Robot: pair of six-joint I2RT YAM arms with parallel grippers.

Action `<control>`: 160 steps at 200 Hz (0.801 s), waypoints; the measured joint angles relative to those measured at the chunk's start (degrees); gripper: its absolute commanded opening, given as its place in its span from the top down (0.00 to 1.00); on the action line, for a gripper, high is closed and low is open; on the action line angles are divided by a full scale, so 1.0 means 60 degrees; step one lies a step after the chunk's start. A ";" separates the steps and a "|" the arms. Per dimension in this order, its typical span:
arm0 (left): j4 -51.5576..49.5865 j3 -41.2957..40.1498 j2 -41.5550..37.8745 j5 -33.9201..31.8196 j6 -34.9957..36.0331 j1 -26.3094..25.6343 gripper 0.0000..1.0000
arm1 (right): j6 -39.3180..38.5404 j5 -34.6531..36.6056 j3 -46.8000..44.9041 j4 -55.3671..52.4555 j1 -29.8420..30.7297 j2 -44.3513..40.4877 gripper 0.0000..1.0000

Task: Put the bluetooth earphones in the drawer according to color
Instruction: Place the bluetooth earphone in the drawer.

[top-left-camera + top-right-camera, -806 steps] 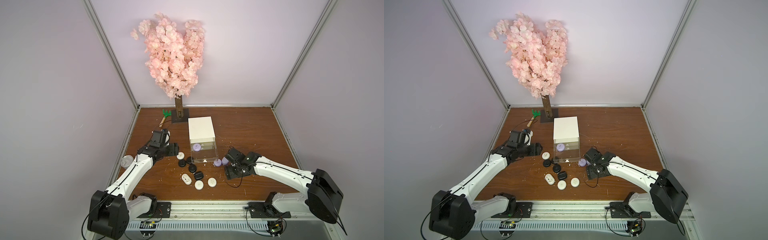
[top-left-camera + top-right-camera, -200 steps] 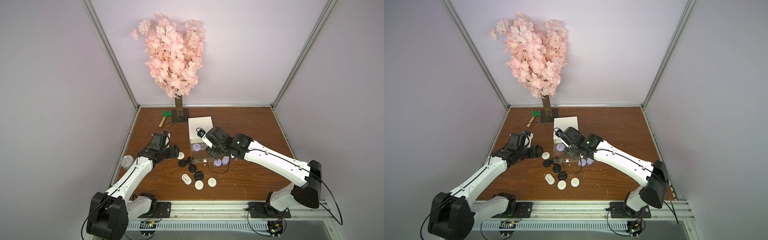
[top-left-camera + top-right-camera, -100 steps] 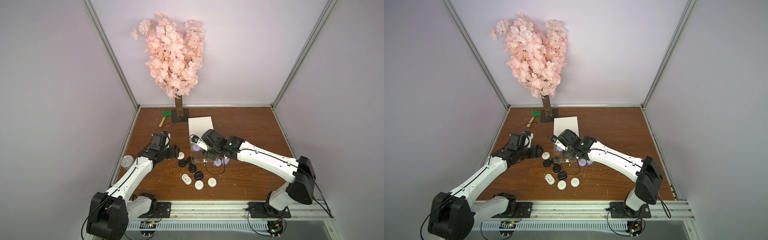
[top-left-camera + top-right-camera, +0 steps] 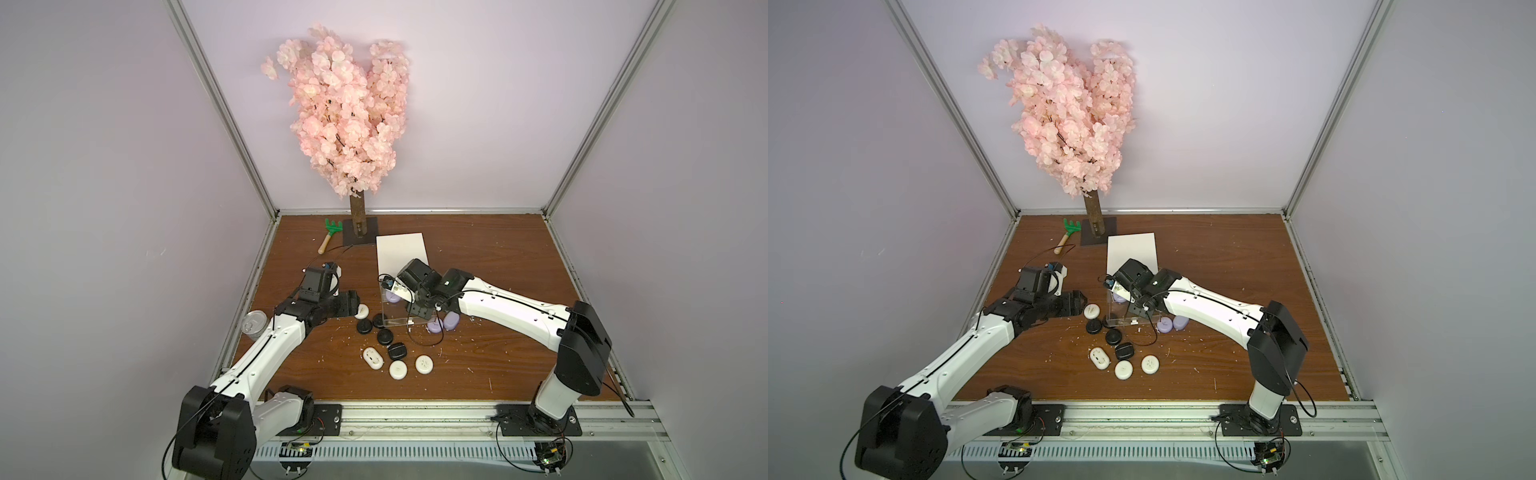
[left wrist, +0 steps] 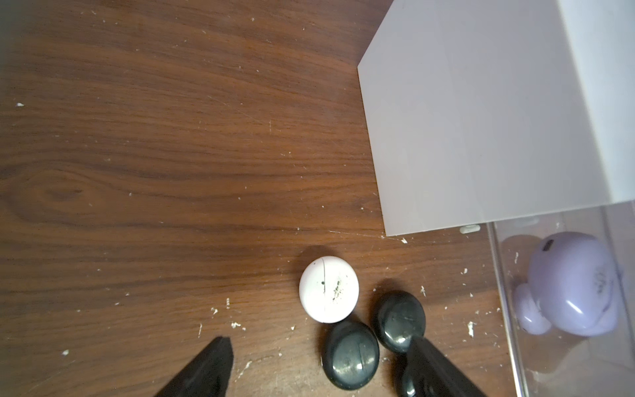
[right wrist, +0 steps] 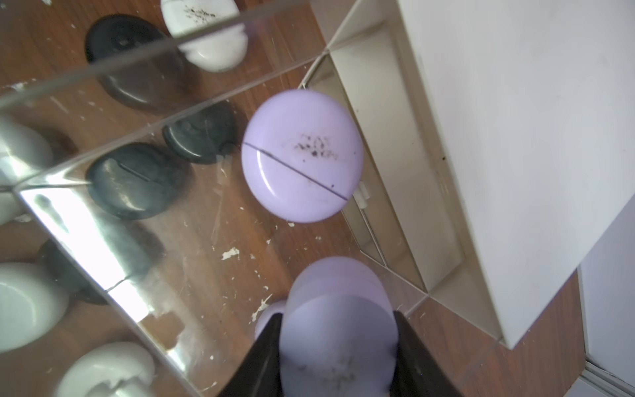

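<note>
In both top views we find the right gripper [image 4: 419,308] over the pulled-out drawer [image 4: 394,322]. Left wrist view: the left gripper [image 5: 318,347], jaws spread, near a white case [image 5: 329,294]. Right wrist view: jaws pinch a blurred lavender case [image 6: 336,309]; a second lavender case [image 6: 302,156] lies flat in the drawer, seam up.

White cabinet [image 4: 1131,249] sits mid-table with its clear drawer [image 4: 1121,322] pulled out toward the robot. Right gripper [image 4: 1140,309] hangs over that drawer, can't tell its jaws from here. 1 lavender case [image 4: 1120,296] lies inside, 2 more lavender cases [image 4: 1165,325] just beside the drawer on the right arm's side. Left gripper [image 4: 1077,305] is on the cabinet's other side, next to a white case [image 4: 1091,311]. Black cases [image 4: 1113,336] and 3 white cases [image 4: 1124,370] sit in front, pink tree [image 4: 1067,112] and green rake [image 4: 1072,227] behind.
</note>
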 measured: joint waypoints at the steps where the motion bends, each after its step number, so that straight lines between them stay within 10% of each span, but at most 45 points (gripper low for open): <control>1: 0.0000 0.0000 0.0000 0.0000 -0.0004 0.0000 0.16 | -0.0004 0.0000 0.0000 -0.0004 0.0000 0.0000 0.70; 160: 0.0018 0.0000 0.0000 0.0036 0.0000 0.0000 0.16 | -0.0240 0.0076 0.0361 -0.0062 -0.0244 0.0463 0.37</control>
